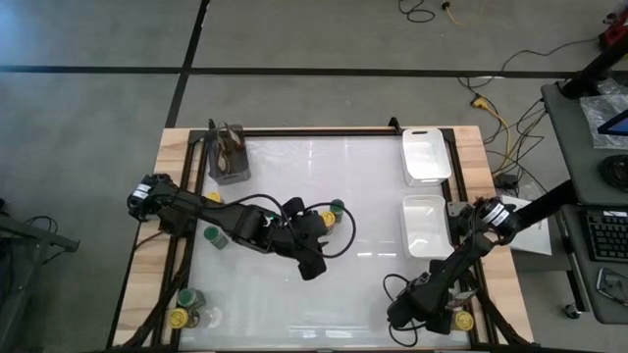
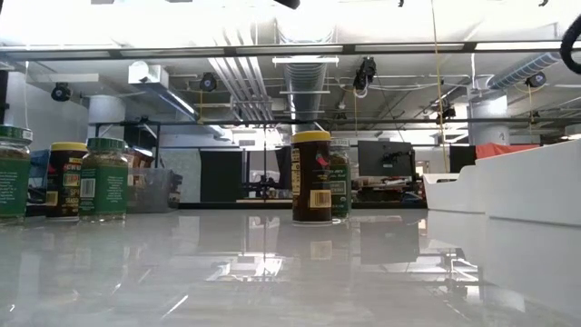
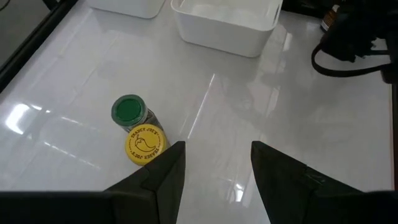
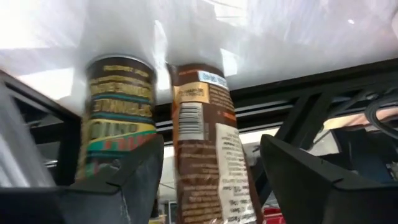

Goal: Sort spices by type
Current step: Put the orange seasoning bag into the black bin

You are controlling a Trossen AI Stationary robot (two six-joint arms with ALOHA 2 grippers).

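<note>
The shiny white table point(image 1: 294, 186) fills the middle of the high view. The left gripper point(image 1: 316, 257) hangs over the middle of the table, a little below the centre of that picture. In the left wrist view its two dark fingers point(image 3: 163, 177) stand apart with nothing between them, so this claw is open and empty. Just beside it sit two small round clear jars that touch each other: the yellow-lid jar with a pepper drawing point(image 3: 144, 144) and the green-lid jar point(image 3: 129, 109). In the low view these two stand upright in the middle of the picture. The right gripper point(image 1: 459, 319) is low in the lower right corner of the high view, at the table's edge. In the right wrist view its dark fingers point(image 4: 134, 180) stand on both sides of a tall brown-label jar point(image 4: 205, 143), with a second brown jar point(image 4: 118, 118) close beside it. I cannot tell if this claw is squeezing the jar or only around it. Two more small jars point(image 1: 189, 309) stand together in the lower left corner of the high view, one with a yellow lid. Two white rectangular trays point(image 1: 427, 157) lie on the right side, one above the other. A grey square cup of brown sticks point(image 1: 230, 154) stands at the upper left.
</note>
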